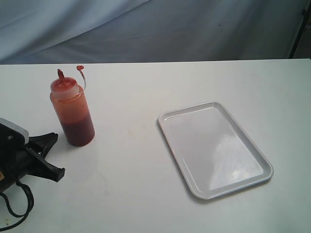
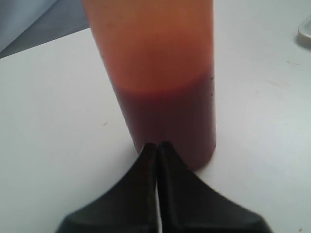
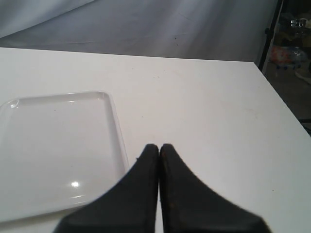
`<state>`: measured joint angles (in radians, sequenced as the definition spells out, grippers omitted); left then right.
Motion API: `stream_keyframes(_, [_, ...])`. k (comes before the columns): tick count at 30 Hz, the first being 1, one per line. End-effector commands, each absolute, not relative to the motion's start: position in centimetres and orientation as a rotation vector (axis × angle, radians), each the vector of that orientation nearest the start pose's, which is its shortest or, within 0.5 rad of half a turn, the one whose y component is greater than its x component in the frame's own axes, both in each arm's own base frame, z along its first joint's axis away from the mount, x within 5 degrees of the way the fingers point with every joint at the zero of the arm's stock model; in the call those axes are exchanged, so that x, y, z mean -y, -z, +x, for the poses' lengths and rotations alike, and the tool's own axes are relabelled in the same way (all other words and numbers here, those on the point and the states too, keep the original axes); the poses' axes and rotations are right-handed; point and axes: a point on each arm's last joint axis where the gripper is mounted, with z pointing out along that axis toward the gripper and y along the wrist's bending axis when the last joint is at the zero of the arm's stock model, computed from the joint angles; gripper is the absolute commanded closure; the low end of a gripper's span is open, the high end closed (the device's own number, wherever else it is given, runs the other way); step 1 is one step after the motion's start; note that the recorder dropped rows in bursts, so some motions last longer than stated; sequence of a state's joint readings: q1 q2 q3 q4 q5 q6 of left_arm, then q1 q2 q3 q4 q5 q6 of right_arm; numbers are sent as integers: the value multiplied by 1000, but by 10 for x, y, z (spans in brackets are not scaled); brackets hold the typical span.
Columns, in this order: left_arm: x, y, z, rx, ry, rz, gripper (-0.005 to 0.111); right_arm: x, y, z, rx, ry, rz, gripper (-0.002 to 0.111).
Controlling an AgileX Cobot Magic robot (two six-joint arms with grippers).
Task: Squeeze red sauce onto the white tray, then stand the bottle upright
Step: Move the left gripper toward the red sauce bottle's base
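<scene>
The left end effector (image 2: pixel 156 145), fingertips pressed together, sits just beside the base of the upright translucent bottle (image 1: pixel 73 114). Dark red sauce (image 1: pixel 80 132) fills the bottle's lower part. Well right of the bottle on the surface (image 1: pixel 126 170) lies the white tray (image 1: pixel 214 150), glossy. The right end effector (image 3: pixel 159 146) is likewise pressed together.

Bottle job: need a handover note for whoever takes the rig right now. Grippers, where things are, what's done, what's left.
Left gripper: shut, empty, tips pointed at the lower part of the bottle, not gripping it.
Right gripper: shut, empty, held up well short of the white tray.
The bottle stands upright on the table, apart from the tray, with its cap off on its tether. Red sauce fills its lower part.
The tray has no sauce on it.
Done: nothing that shows.
Left: open and grasp the bottle, squeeze sauce onto the tray, stand the bottle upright.
</scene>
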<state>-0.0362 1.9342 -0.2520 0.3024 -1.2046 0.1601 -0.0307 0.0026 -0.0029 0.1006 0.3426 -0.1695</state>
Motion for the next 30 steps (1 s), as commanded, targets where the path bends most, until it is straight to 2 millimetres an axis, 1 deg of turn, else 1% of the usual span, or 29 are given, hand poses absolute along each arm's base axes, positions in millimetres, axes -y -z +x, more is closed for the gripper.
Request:
stream_keyframes(1, [34, -88, 232, -1891, 120, 474, 95, -1, -182, 54, -1823, 55, -64, 108])
stream_keyframes(2, [34, -88, 232, -1891, 120, 474, 88, -1, -182, 54, -1823, 55, -64, 108])
stream_keyframes(4, [34, -88, 232, -1891, 120, 474, 69, -1, -182, 54, -1823, 55, -64, 108])
stream_keyframes(6, [34, -88, 232, -1894, 126, 465, 45, -1, -182, 54, -1823, 55, -64, 108])
stream_keyframes(9, [34, -88, 232, -1901, 145, 438, 12, -1, -182, 54, -1823, 55, -64, 108])
stream_keyframes(10, [34, -88, 232, -1904, 153, 426, 6, -1, -182, 54, -1823, 55, -64, 108])
stream_keyframes(11, [34, -88, 232, -1906, 159, 418, 2, -1, -182, 54, -1823, 55, -64, 108])
stream_keyframes(26, [34, -88, 231, -1905, 161, 420, 2, -1, -182, 54, -1823, 55, -64, 108])
stream_keyframes(30, [36, -88, 231, -1921, 234, 362, 2, -1, -182, 54, -1823, 53, -68, 108])
